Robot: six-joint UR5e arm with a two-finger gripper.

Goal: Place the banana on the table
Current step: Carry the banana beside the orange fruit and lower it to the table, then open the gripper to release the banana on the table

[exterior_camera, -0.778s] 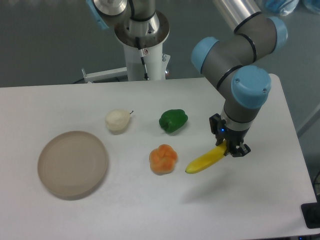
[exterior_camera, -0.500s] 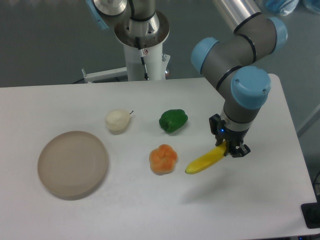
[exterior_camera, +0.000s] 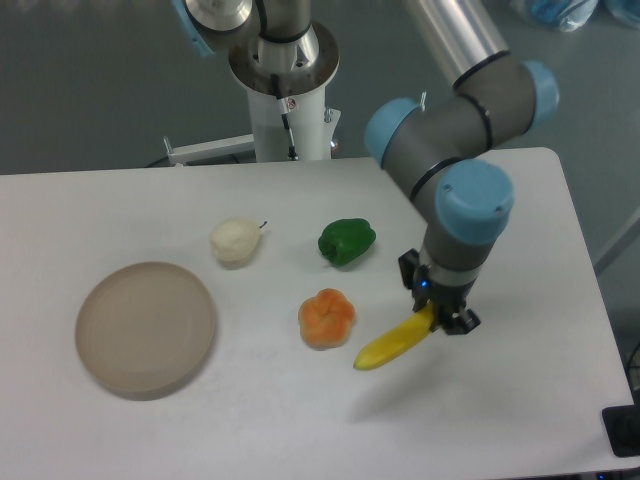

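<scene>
Since the earlier frame the arm has shifted left and lower in the picture, carrying the banana (exterior_camera: pixel 392 342) with it. The gripper (exterior_camera: pixel 437 318) is clamped on the banana's upper right end. The fruit slants down-left at lower centre-right, just right of the orange fruit (exterior_camera: pixel 327 318), its shadow cast on the table (exterior_camera: pixel 520 400) below.

Yellow curved banana (exterior_camera: pixel 390 343) tilted, free end low above white table (exterior_camera: pixel 300 420).
</scene>
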